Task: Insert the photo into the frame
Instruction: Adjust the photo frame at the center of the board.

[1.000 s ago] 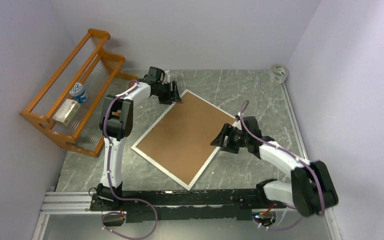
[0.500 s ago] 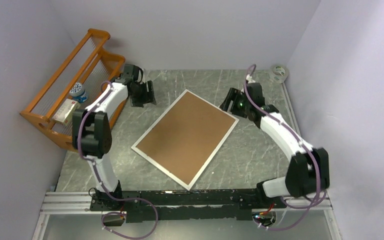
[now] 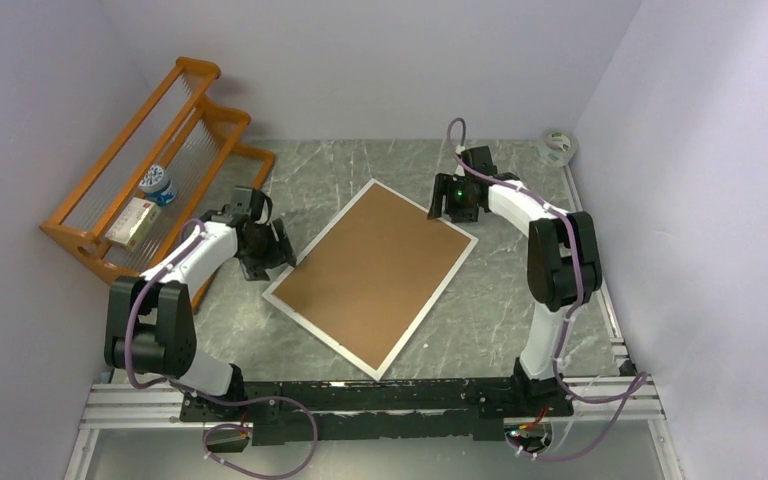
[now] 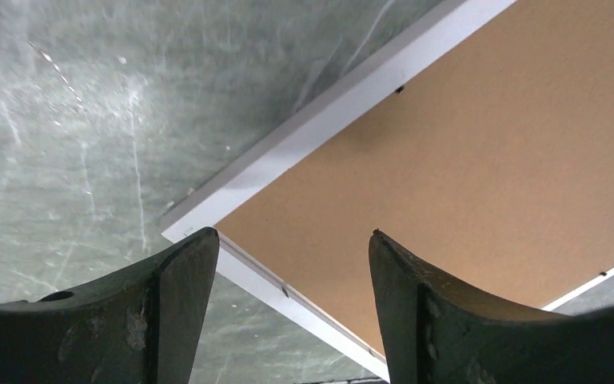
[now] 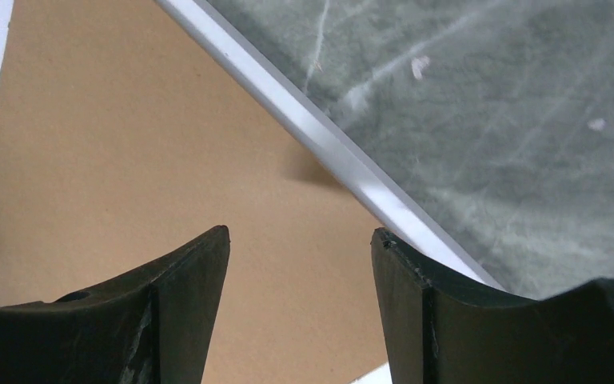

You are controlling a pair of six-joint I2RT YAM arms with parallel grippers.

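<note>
overhead, frame (image 3: 370,275) brown-back-up; wrist views alone show left claw (image 4: 292,234), right claw (image 5: 300,232) wide, apparently above corners.

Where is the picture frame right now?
Top view: the frame lies back-up on the table, between the left gripper and right gripper, right of the orange rack.

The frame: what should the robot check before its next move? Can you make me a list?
1. Frame lying flat on the table, brown back up: ok.
2. Left jaws open and empty, near the frame's left corner: ok.
3. Right jaws open and empty, over the frame's far edge: ok.
4. Nothing lying on top of the brown back: ok.
5. Photo inside the frame: cannot tell, as only the back shows and no view shows a photo.
</note>
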